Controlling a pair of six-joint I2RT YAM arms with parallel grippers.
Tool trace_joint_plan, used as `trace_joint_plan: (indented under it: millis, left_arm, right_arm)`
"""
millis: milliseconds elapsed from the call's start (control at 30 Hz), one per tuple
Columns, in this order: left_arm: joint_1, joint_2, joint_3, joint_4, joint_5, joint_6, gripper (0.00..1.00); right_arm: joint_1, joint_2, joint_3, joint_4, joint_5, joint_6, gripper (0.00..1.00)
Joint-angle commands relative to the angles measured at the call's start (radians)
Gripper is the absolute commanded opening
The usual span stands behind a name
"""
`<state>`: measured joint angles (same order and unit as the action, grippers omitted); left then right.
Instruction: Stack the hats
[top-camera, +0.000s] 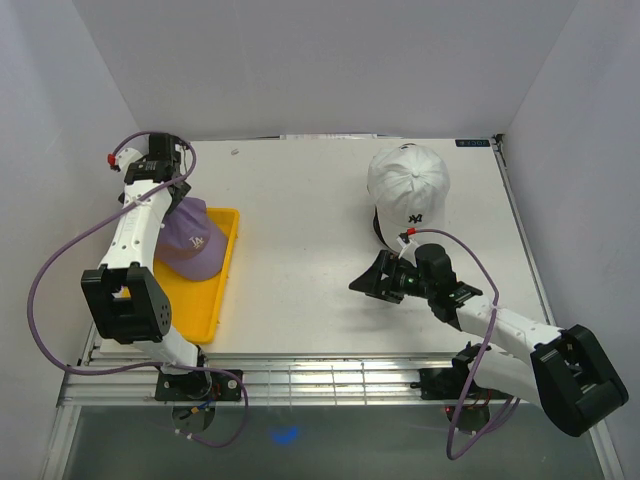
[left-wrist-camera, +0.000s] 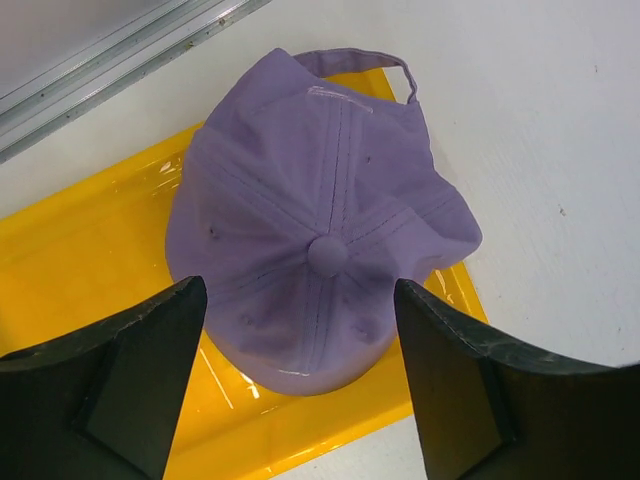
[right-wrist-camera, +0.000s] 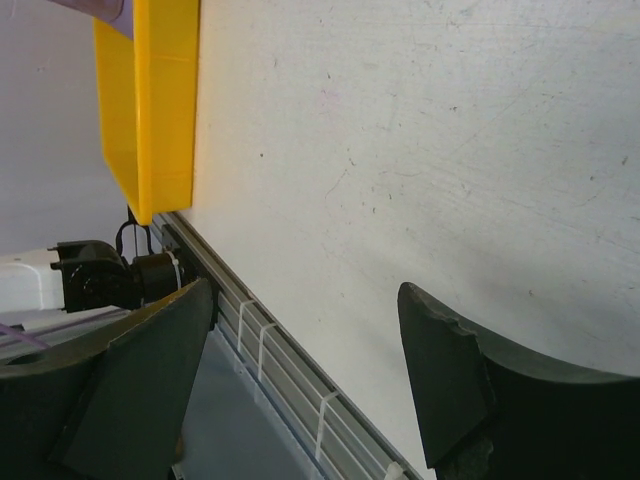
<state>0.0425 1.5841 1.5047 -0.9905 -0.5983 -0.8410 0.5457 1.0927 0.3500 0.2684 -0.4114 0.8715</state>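
Under the left claw (left-wrist-camera: 298, 300), the yellow tray (left-wrist-camera: 90, 260) is running off the left edge, both fingers (left-wrist-camera: 130, 380) off the bottom. Ahead of the right claw (right-wrist-camera: 305, 330), the lavender cap (right-wrist-camera: 105, 8) is showing only as a cropped corner sliver.

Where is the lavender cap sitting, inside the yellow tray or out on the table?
In the tray. The lavender cap lies crown up on the yellow tray, with one edge and its strap overhanging the rim.

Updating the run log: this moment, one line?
lavender hat in tray; white hat far right; left end effector open over lavender hat; right end effector open
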Motion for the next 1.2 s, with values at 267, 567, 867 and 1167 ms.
trace_joint_plan:
  millis: [267,567,867,1167]
  left_arm:
    - [0.030,0.045,0.042,0.084,0.022,0.049,0.80]
    - [0.031,0.036,0.043,0.082,0.057,0.075,0.17]
    - [0.031,-0.044,0.092,0.058,0.103,0.141,0.00]
    - [0.030,-0.105,0.216,0.021,0.210,0.189,0.00]
  right_arm:
    - [0.007,-0.042,0.021,-0.029,-0.038,-0.063,0.80]
    - [0.007,-0.016,0.032,-0.008,-0.055,-0.055,0.79]
    - [0.011,0.030,0.078,0.006,-0.089,-0.071,0.78]
    - [0.034,0.067,0.164,-0.015,-0.090,-0.095,0.78]
